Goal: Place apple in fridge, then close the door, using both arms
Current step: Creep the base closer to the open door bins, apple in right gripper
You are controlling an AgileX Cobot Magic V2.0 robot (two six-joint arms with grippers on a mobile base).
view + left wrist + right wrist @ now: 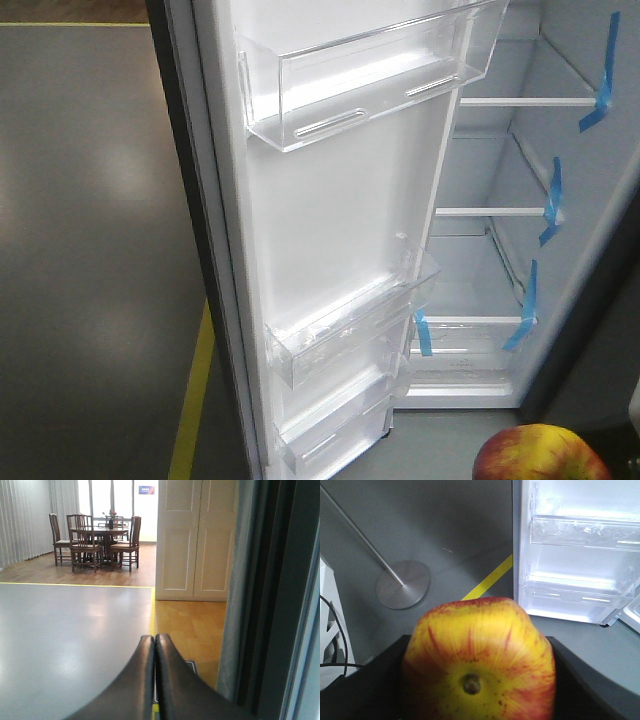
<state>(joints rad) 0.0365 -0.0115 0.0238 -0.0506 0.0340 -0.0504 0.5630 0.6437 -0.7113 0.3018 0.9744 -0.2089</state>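
Right wrist-mounted view: the apple [480, 665], yellow streaked with red, stem dimple toward the lens, sits gripped in the right claw [479, 642]. The black jaws are spread only as wide as the fruit and press it from both sides. White lining and clear bins show beyond it, well apart, across a grey floor crossed by a yellow line [487, 580].

From the exterior front-facing view, the apple [540, 455] shows at the bottom right corner, low and outside the fridge [590, 150]. The clear shelves [480, 212], edged with blue tape strips [552, 200], appear bare. The door [330, 230] stands swung wide to the left, and the clear bins [370, 80] on its white inner face look empty.

On the left wrist-mounted view, the left claw [154, 645] has its fingers pressed together tip to tip with nothing between them. It points out over the grey floor toward a distant dining table [100, 532]. A dark upright edge [280, 605] fills the frame just beside it; it is probably the door's outer side, though that cannot be confirmed.

By this evidence the task looks roughly a third done. The fruit is secured and has been brought up to the open appliance, but it is not yet inside. What appears to remain is reaching in, setting the fruit on a shelf, letting go and drawing the arm clear. The door would then be pushed shut, a job the empty left claw seems placed to take.
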